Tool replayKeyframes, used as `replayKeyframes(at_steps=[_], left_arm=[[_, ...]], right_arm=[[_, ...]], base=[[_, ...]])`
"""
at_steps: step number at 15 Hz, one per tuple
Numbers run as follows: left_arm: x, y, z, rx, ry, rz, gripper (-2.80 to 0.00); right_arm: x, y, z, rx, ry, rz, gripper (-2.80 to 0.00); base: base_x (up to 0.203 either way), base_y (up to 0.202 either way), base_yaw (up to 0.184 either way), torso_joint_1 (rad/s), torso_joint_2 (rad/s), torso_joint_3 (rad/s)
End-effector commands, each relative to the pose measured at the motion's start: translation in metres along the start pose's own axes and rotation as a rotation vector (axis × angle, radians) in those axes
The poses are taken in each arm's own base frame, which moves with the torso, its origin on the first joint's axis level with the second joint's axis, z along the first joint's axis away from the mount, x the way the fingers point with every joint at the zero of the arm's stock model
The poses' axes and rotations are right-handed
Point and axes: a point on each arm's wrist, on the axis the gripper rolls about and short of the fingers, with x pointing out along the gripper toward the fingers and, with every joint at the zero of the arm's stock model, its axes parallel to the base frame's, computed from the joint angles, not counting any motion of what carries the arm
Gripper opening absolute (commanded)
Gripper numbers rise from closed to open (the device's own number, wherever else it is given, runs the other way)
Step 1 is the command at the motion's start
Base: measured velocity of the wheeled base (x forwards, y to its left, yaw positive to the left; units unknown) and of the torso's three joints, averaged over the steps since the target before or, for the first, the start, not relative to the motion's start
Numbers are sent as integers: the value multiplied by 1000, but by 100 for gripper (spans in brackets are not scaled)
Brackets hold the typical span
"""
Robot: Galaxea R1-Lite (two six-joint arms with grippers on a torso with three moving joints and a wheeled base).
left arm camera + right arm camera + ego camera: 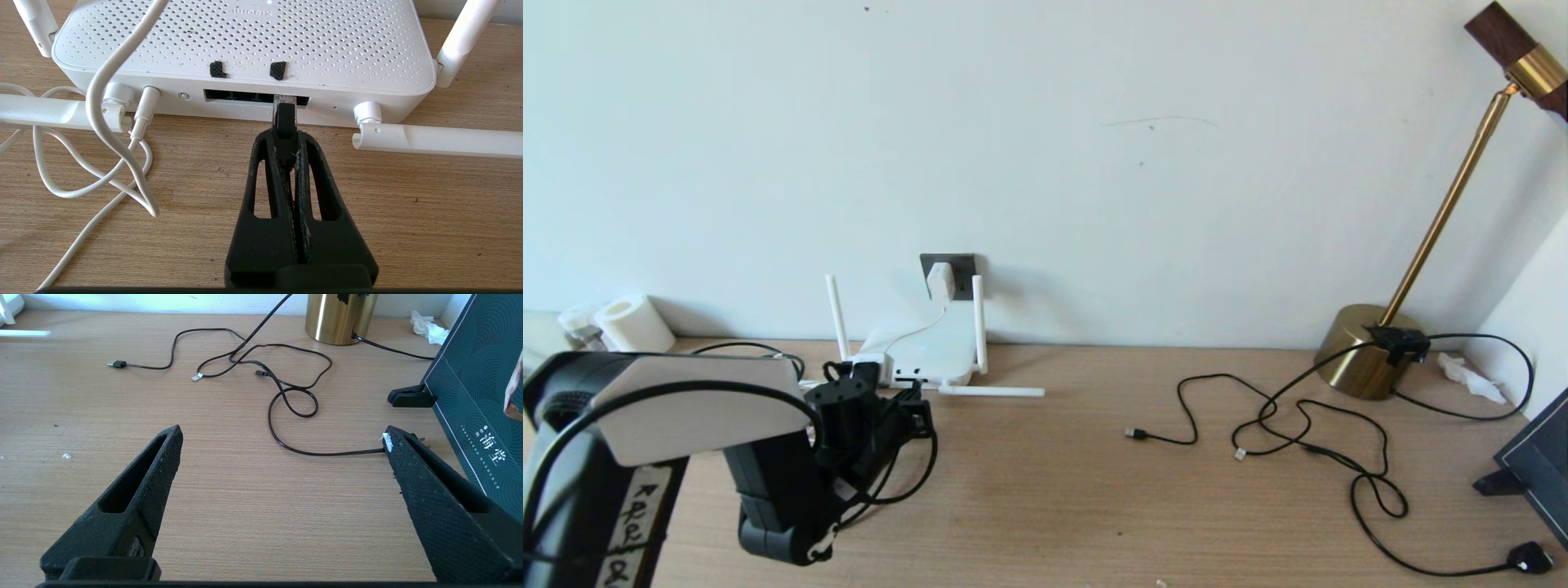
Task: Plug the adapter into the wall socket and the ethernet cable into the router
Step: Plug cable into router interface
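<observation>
White router (927, 349) flat below the wall socket (948, 276), white adapter (940, 282) plugged in it, black ethernet cable (284, 124) with clear tip at the router's port slot

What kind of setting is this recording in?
Probably a home or office desk against a plain wall: a wooden desktop with a router, a brass desk lamp and loose black cables.
</observation>
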Motion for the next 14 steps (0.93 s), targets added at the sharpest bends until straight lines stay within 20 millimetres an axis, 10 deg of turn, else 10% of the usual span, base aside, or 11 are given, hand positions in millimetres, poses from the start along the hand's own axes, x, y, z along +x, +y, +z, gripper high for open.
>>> replayKeyframes(at_steps=[1, 14], left_arm=[[0, 0, 1, -2, -8, 1, -280], [-2, 0, 0, -1, -2, 0, -280]], right_arm=[[0, 0, 0, 0, 1, 0, 0], [0, 0, 0, 0, 0, 0, 0]], base=[[0, 0, 0, 0, 0, 0], [0, 0, 0, 0, 0, 0]])
